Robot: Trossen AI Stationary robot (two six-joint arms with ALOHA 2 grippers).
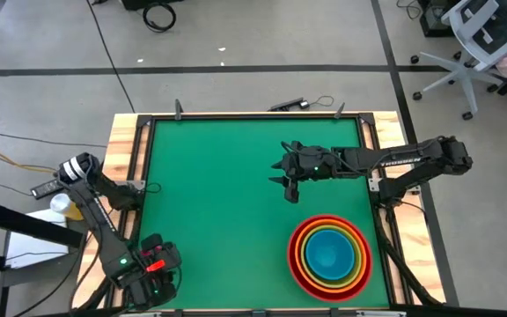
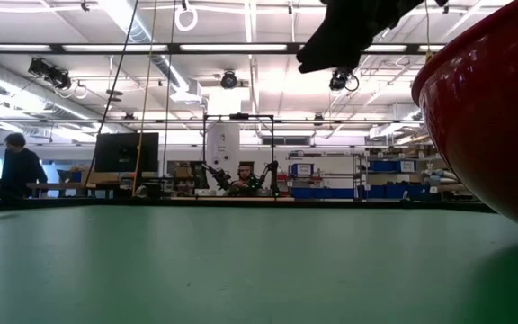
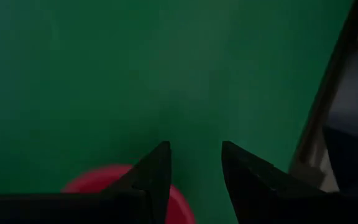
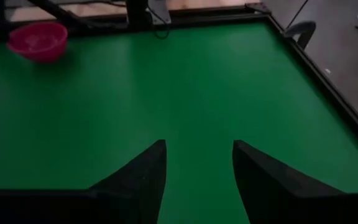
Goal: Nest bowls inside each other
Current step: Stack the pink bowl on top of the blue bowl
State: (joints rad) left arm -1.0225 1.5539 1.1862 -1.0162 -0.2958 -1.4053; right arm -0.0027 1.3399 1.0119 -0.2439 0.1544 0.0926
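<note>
The right arm reaches in over the counter (image 1: pixel 218 194), its right end effector (image 1: pixel 290 187) hanging above bare green just beyond the nested bowls, fingers parted and holding nothing. The left arm is folded at the counter's near left corner, well apart from the stack; its left end effector (image 3: pixel 194 162) is open and empty too, with the pink bowl (image 3: pixel 114 177) right under its fingers. The stack sits near the counter's near right corner: red bowl (image 1: pixel 299 264) outermost, then orange bowl (image 1: pixel 356 255), yellow-green bowl (image 1: pixel 307 251) and blue bowl (image 1: pixel 330 254) in the middle. Behind the counter a person (image 2: pixel 18 166) stands.
</note>
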